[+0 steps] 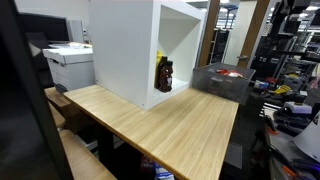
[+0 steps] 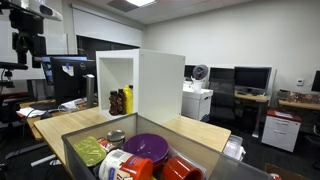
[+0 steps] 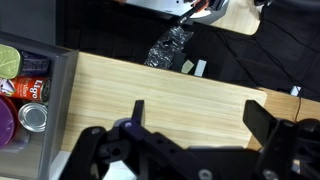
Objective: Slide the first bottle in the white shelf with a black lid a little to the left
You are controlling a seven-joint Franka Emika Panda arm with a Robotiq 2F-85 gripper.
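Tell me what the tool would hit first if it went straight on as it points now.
The tool looks aimed at the bare wooden table, so that would likely come first. The bin lies off to one side. How far above the table it is remains unclear.

Overall light: even, bright indoor light is given from above; a ceiling light (image 2: 140, 4) is seen glowing in an exterior view.
Shadows: the inside of the white shelf (image 1: 125, 45) is partly shaded, and the first bottle (image 1: 164, 76) is rendered as a dark shape; only soft shadows are cast on the wooden table (image 1: 175, 120).
Glare: small highlights are caught on crumpled plastic (image 3: 170, 45).
Focus: the gripper (image 3: 196, 118) is shown dark and soft in the wrist view; a blurred dark bar (image 1: 15, 90) is left at a frame edge.
Resolution: coarse throughout; fine detail is lost.
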